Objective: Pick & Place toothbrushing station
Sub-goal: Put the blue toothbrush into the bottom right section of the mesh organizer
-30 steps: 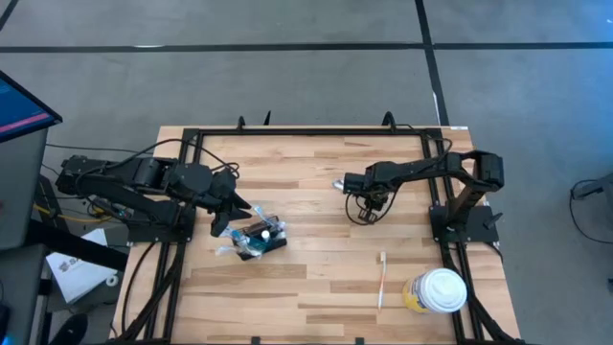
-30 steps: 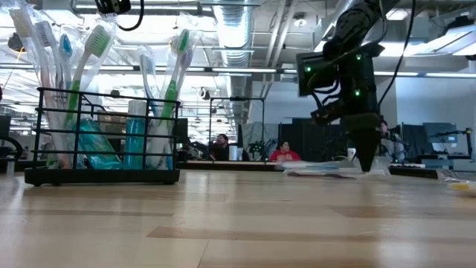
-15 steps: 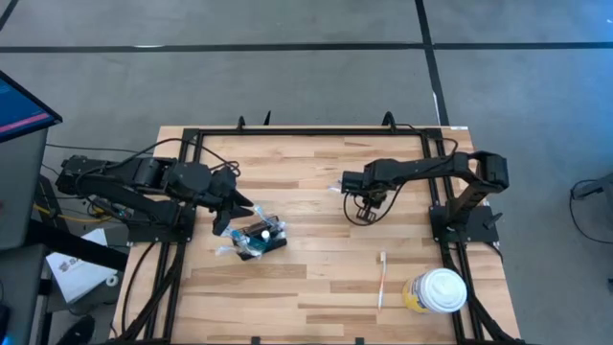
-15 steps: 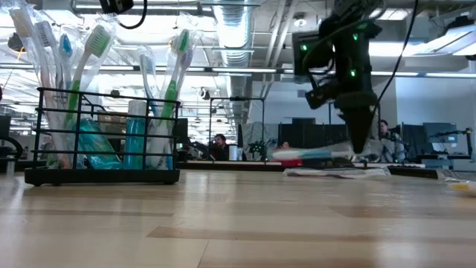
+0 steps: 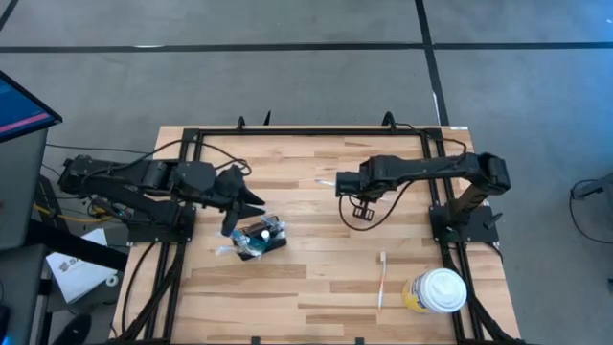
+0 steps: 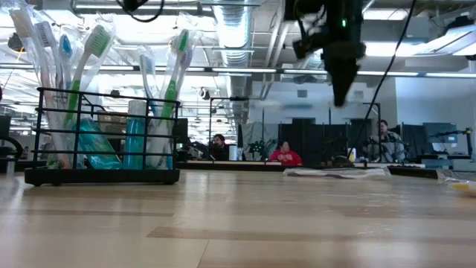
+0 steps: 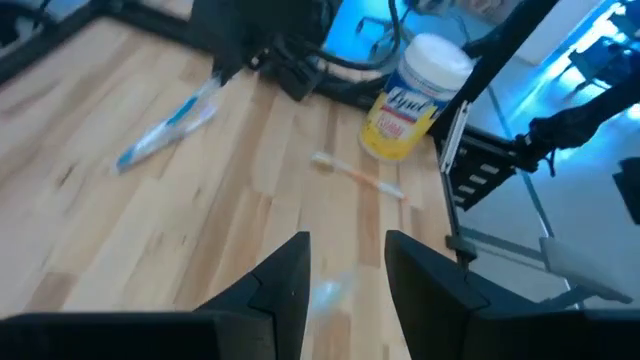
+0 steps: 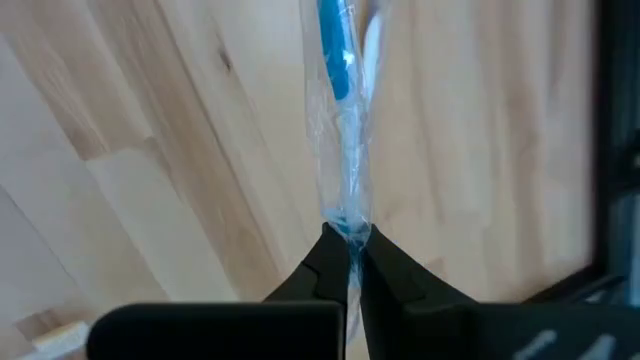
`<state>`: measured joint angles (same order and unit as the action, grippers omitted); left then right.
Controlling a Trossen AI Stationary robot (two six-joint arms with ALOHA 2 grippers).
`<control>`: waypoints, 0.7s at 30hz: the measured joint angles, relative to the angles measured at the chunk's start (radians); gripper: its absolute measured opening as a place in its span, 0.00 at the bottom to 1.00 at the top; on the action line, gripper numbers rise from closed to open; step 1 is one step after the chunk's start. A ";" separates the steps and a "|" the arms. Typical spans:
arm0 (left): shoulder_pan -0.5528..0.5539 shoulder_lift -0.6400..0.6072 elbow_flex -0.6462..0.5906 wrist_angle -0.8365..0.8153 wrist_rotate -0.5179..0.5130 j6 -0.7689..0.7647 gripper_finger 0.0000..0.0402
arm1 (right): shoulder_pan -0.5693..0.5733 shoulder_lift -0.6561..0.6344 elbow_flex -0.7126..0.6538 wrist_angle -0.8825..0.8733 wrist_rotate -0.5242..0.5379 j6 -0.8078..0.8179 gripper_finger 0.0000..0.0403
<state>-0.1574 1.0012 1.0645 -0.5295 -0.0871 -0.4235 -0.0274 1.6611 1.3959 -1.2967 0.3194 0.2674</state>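
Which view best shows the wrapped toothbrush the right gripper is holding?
The right wrist view: the right gripper is shut on the wrapped toothbrush, its blue handle clear. The left wrist view shows it blurred, the high view a sliver; in the low view I cannot make it out.

Seen from above: a wooden surface framed by dark rails. Left gripper poised just beside the small black holder box, stuffed with toothbrushes, left of centre. Right gripper out over the middle, pinching a thin wrapped toothbrush. Near the front right, a loose toothbrush lying beside a white-lidded yellow canister.
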 joint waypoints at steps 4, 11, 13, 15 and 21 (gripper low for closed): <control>0.009 0.050 0.000 0.089 0.001 0.070 0.32 | 0.051 -0.001 0.089 -0.033 0.056 0.003 0.00; 0.072 0.065 0.000 0.168 0.005 0.073 0.32 | 0.174 -0.002 0.184 -0.072 0.214 -0.008 0.00; 0.093 0.063 0.000 0.181 0.017 0.062 0.32 | 0.214 -0.002 0.198 -0.084 0.285 -0.013 0.00; 0.116 0.063 0.000 0.189 0.033 0.043 0.32 | 0.252 -0.002 0.205 -0.088 0.367 -0.013 0.00; 0.162 0.124 0.000 0.261 0.122 -0.043 0.32 | 0.357 -0.002 0.219 -0.083 0.591 -0.013 0.00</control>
<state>0.0045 1.1249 1.0641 -0.2688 0.0354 -0.4663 0.3292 1.6596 1.6150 -1.3792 0.9106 0.2539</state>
